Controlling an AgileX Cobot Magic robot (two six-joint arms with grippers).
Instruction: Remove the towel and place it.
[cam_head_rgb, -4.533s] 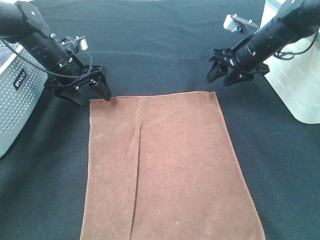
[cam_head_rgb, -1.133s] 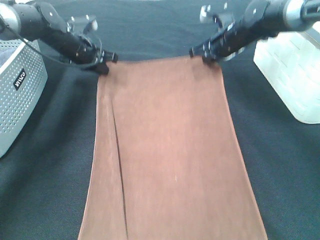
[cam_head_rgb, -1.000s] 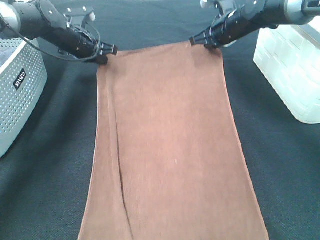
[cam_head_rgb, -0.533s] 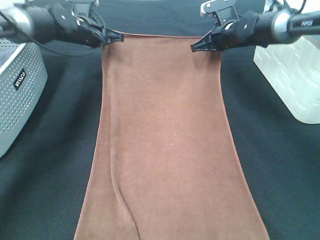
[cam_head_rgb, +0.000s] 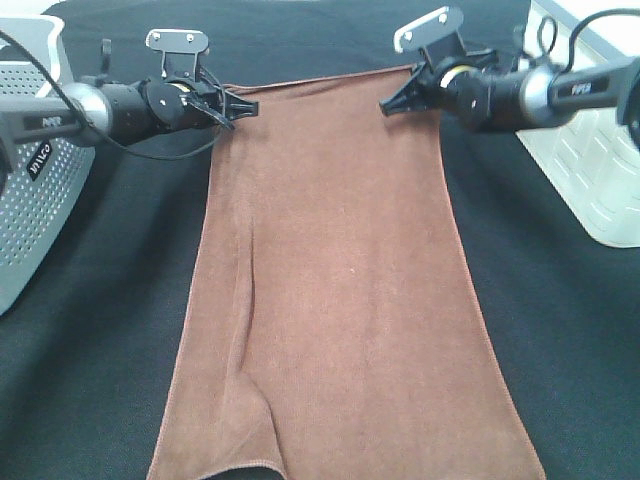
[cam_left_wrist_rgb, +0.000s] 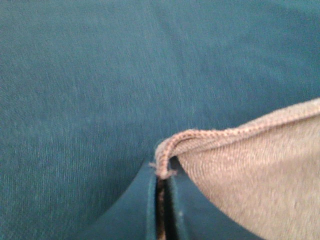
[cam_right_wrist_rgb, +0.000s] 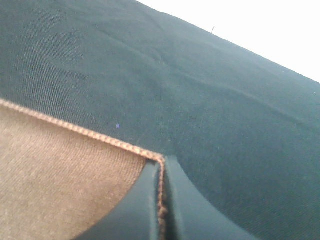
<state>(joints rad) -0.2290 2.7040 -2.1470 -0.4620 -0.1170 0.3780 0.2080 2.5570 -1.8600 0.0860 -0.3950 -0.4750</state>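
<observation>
My left gripper (cam_head_rgb: 243, 104) sat at about eleven o'clock and my right gripper (cam_head_rgb: 388, 104) at about one, each pinching a far corner of the towel (cam_head_rgb: 340, 290). The towel ran between them from twelve o'clock down to six, its near end lying on the table cloth (cam_head_rgb: 90, 350). A perforated basket (cam_head_rgb: 30, 180) stood at nine o'clock, left of the towel and apart from it. A bin (cam_head_rgb: 590, 170) stood at three o'clock, right of the towel.
</observation>
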